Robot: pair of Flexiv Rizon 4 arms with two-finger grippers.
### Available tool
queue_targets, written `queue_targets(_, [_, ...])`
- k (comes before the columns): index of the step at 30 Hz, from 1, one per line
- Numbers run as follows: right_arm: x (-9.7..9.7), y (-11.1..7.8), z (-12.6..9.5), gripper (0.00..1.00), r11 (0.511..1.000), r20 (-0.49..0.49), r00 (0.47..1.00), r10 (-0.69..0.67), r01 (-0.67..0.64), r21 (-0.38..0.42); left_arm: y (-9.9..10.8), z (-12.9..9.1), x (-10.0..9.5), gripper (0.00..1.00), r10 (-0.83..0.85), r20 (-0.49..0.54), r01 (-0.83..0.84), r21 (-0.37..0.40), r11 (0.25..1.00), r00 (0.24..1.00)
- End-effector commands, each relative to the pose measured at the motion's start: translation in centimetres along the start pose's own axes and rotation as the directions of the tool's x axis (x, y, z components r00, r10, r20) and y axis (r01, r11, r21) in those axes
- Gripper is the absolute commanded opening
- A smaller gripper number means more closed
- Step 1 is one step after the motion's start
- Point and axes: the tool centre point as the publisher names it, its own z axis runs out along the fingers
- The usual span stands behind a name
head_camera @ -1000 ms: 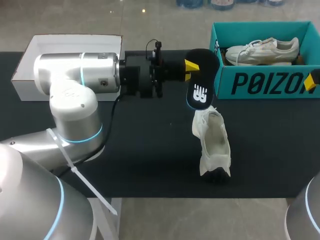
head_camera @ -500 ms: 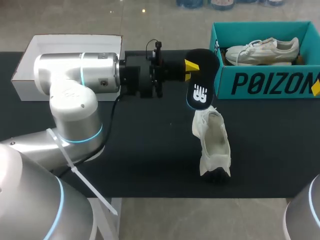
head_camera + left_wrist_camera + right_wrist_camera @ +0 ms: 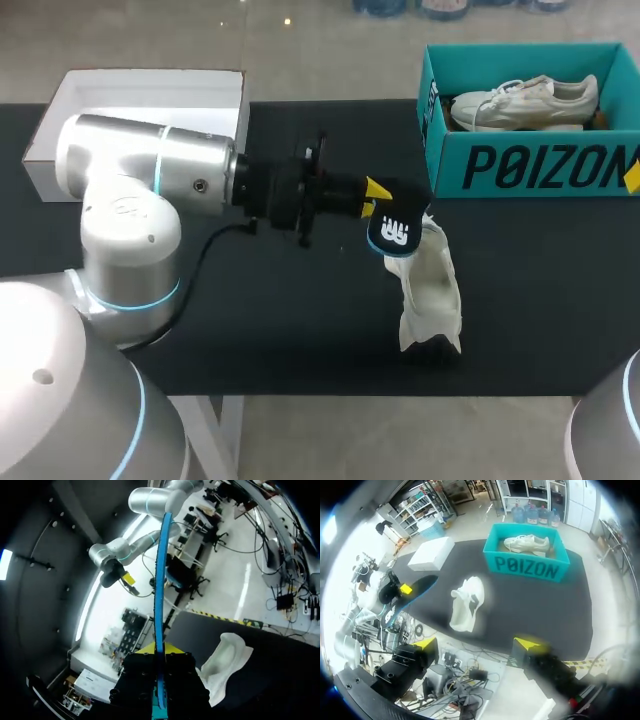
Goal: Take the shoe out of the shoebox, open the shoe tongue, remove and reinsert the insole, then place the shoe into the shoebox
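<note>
A white shoe [image 3: 430, 295] lies on the black table, its opening facing up. My left gripper [image 3: 374, 199] is shut on a black insole [image 3: 397, 232] with a white logo, held right above the shoe's far end. In the left wrist view the insole [image 3: 159, 580] stands edge-on between the fingers of the left gripper [image 3: 159, 650], with the shoe [image 3: 225, 660] beside and below it. My right gripper [image 3: 477, 645] is open and empty, high above the table's near edge, looking down on the shoe [image 3: 467, 602] and the insole [image 3: 412, 592].
A teal shoebox [image 3: 520, 165] at the back right holds a second white shoe [image 3: 525, 100]. A white box [image 3: 140, 95] sits at the back left. In the right wrist view the teal shoebox [image 3: 527, 567] lies beyond the shoe, with the white box [image 3: 430, 554] beside it.
My left arm has swung down and towards me, bringing the insole from beside the teal box to just over the shoe. The shoe has stayed put.
</note>
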Motion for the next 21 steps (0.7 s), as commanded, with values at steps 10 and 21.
queue_targets(10, [0.0, 0.3, 0.1, 1.0, 1.0, 0.001, 1.0, 0.002, -0.002, 0.006, -3.4, -2.6, 5.5, 0.0, -0.2, -0.031, 0.198, -0.056, 0.979, 0.979])
queue_targets(21, [0.0, 0.3, 0.1, 1.0, 1.0, 0.001, 1.0, 0.002, -0.002, 0.006, -3.4, -2.6, 5.6, 0.0, -0.213, -0.001, 0.213, -0.048, 0.976, 0.977])
